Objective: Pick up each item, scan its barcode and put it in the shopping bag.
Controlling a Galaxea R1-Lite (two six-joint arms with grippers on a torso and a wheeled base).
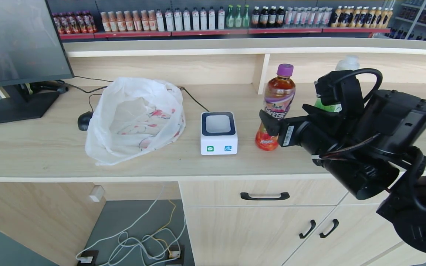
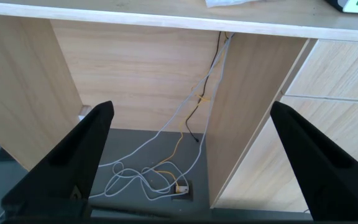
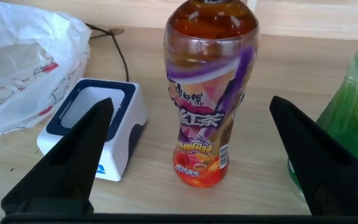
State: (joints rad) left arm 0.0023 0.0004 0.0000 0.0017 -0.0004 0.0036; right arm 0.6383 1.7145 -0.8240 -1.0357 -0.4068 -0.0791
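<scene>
**Right pincer spread wide at the tea bottle: a tip-over is the hazard**

Head view: the tea bottle (image 1: 276,107) stands upright on the surface (image 1: 31,147) between the scanner (image 1: 218,133) and a green bottle (image 1: 329,107), with the shopping bag (image 1: 135,118) open on the scanner's far side. The right pincer (image 1: 270,125) sits at the tea bottle's side, and I cannot tell whether it touches. An off-centre push would likely topple this tall bottle toward the scanner. Left wrist view: the left pincer (image 2: 188,115) hangs wide and empty in front of the surface, facing loose cables (image 2: 160,168), so there is little risk there. Right wrist view: the fingers (image 3: 316,162) are spread wide and the tea bottle (image 3: 210,93) stands ahead, centred between them. The green bottle (image 3: 347,112) is just beside it, so the outer finger may clip it.
</scene>
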